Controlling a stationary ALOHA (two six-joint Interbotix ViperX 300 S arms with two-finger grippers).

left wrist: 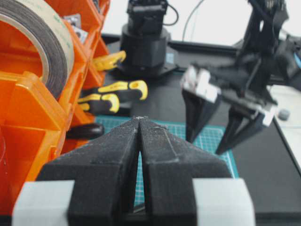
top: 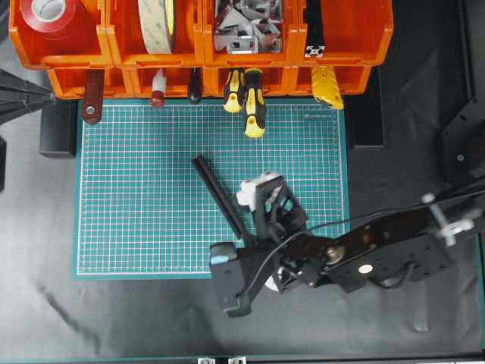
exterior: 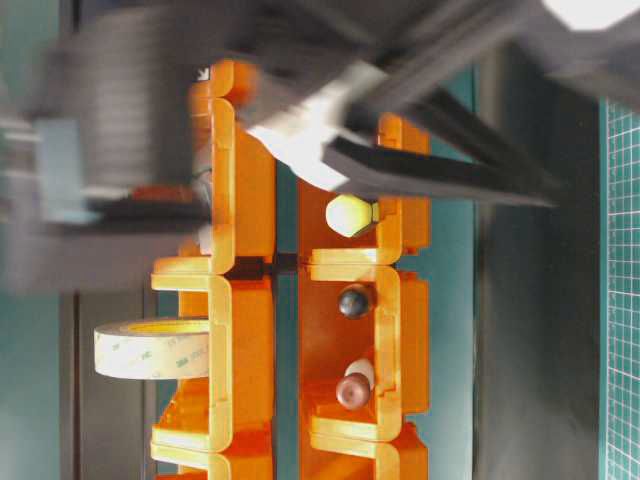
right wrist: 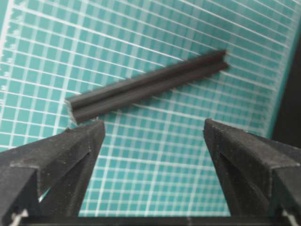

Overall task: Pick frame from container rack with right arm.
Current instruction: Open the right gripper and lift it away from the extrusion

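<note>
While the long slim black grooved aluminium frame lay flat and diagonal on the green gridded cutting mat, the right gripper of the black jointed right arm stood above it with its jaws spread wide and nothing between them. From the right wrist view, the frame rested clear of both black fingers, touching neither. A second frame end showed in the upper right bin of the two-tier bright orange plastic container rack. Yellow-and-black-handled screwdrivers protruded from the lower tier onto the mat's far edge. A roll of pale tape sat in an upper bin. The left gripper, seen from its own wrist camera, had its black fingers pressed together, holding nothing.
</note>
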